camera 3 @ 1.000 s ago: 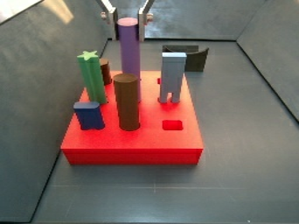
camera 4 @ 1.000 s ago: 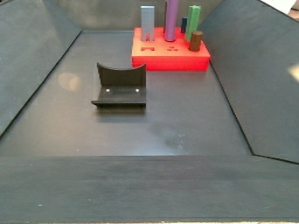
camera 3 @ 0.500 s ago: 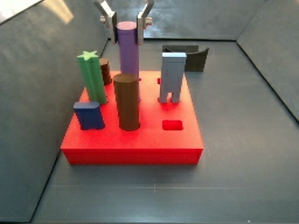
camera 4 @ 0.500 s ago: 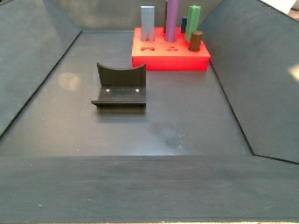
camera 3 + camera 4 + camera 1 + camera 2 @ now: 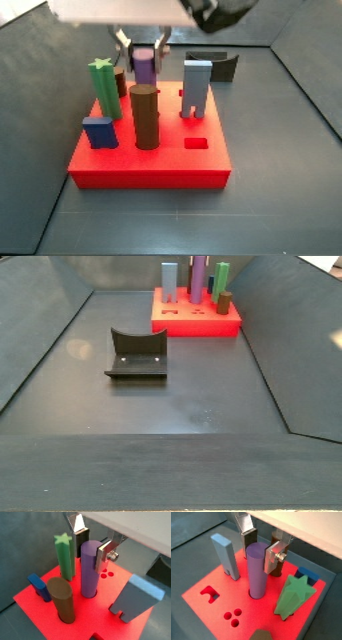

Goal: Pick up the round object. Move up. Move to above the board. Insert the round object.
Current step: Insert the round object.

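Two silver fingers [image 5: 107,551] of the gripper [image 5: 92,539] sit either side of the round object [image 5: 90,568], jaws closed on the peg top, pinching it. Peg stands upright in the board [image 5: 127,629], its base sunk in a hole in the red top. Same seen in a wrist view: gripper [image 5: 262,543], purple peg [image 5: 257,569], board [image 5: 206,577]. Around it on the board: green star post [image 5: 65,556], brown cylinder [image 5: 61,601], grey-blue block [image 5: 226,554]. In a side view the board [image 5: 201,326] lies at the far edge of the floor, fixture [image 5: 136,356] nearer mid-floor, well apart. Gripper [image 5: 142,42] lowers the peg [image 5: 143,68].
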Controlling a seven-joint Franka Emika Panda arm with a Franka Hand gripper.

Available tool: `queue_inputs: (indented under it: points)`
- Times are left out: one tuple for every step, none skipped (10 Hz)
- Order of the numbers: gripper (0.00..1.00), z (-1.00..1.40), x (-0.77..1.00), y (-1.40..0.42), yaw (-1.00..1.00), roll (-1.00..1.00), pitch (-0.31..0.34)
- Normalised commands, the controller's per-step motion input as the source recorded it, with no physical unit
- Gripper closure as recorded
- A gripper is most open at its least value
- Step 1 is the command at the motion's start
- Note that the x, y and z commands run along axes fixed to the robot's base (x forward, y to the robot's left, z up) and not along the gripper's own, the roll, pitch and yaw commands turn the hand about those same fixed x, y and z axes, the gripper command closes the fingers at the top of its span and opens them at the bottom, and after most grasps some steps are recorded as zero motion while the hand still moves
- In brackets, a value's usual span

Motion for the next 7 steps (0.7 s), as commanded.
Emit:
queue_inputs:
  points:
    - [1.0, -1.0, 0.0, 0.0, 0.0, 0.01, -0.034]
    - [1.0, -1.0, -0.02, 0.0, 0.0, 0.0, -0.021]
    - [1.0, -1.0, -0.03, 0.0, 0.0, 0.0, -0.02]
    - [1.0, -1.0, -0.01, 0.0, 0.0, 0.0, -0.027]
    - [1.0, -0.2, -0.05, 0.0, 0.0, -0.11, -0.187]
    - [1.0, 0.0, 0.0, 0.0, 0.0, -0.03, -0.014]
    - [1.0, -0.11, 0.0, -0.18, 0.11, 0.05, -0.083]
